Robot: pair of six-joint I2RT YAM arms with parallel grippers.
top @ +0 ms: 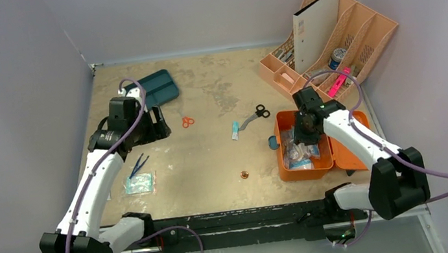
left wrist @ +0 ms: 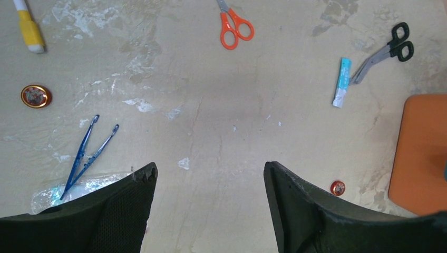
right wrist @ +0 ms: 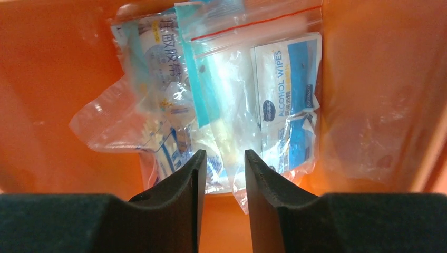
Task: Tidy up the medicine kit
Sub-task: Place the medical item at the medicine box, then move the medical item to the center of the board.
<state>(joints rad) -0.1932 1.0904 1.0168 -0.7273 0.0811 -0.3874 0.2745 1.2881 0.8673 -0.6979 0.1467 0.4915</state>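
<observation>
The medicine kit lies open at the right, an orange case; its corner also shows in the left wrist view. Inside it are clear zip bags, one holding alcohol wipes. My right gripper hangs inside the case just over the bags. Its jaws stand narrowly open, with nothing pinched between them. My left gripper hovers wide open over bare table at the left, holding nothing.
Loose on the table are orange scissors, black-handled scissors, a blue tube, blue tweezers, a plastic packet and a small copper tin. A teal tray and a peach organizer stand at the back.
</observation>
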